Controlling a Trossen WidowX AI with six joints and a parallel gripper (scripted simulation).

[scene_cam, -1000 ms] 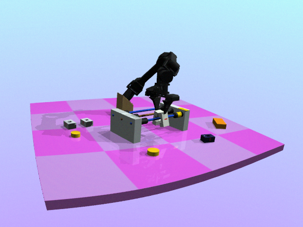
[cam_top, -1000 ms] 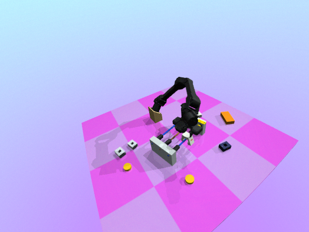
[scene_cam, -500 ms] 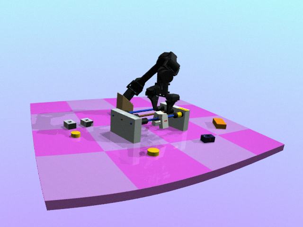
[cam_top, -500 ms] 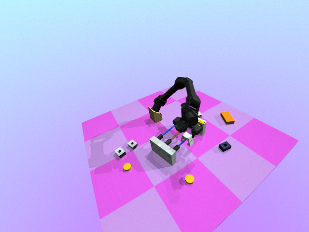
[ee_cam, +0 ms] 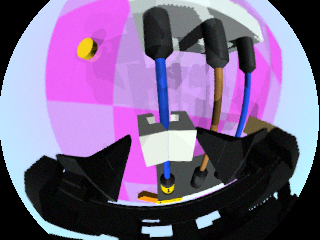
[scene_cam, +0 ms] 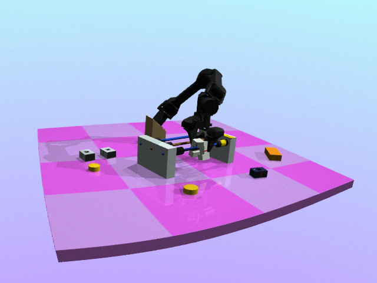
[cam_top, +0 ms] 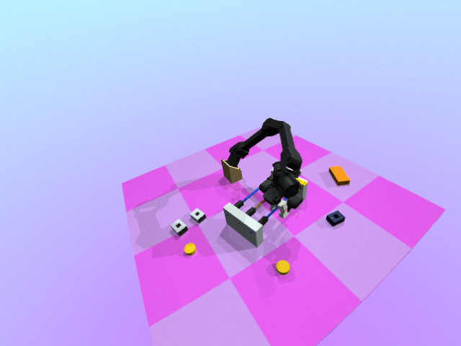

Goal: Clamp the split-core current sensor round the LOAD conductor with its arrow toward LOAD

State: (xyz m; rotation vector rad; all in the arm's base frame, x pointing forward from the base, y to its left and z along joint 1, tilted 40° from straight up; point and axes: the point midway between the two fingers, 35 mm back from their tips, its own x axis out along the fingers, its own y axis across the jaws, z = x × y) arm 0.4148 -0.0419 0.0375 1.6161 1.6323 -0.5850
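Observation:
The white split-core sensor (cam_top: 282, 213) (scene_cam: 204, 156) (ee_cam: 181, 143) is at the near blue conductor (cam_top: 271, 213) (scene_cam: 189, 149) (ee_cam: 162, 90), which runs between its two halves. Its halves look angled to each other; whether it is latched cannot be told. Its arrow direction is unreadable. The conductor's yellow sleeve (scene_cam: 222, 142) (ee_cam: 167, 189) is at the far block, below the yellow label (cam_top: 302, 182) (scene_cam: 229, 135). My gripper (cam_top: 282, 198) (scene_cam: 202, 144) (ee_cam: 163, 134) is wide open, its fingers on either side of the sensor with gaps in the wrist view.
A brown conductor (cam_top: 259, 205) (ee_cam: 218, 95) and another blue one (cam_top: 251, 195) (ee_cam: 246, 100) run alongside between the grey end blocks (cam_top: 243, 225) (scene_cam: 155, 158). Two white-and-black blocks, two yellow discs, a dark navy block (cam_top: 335, 218) and an orange block (cam_top: 338, 175) lie around them.

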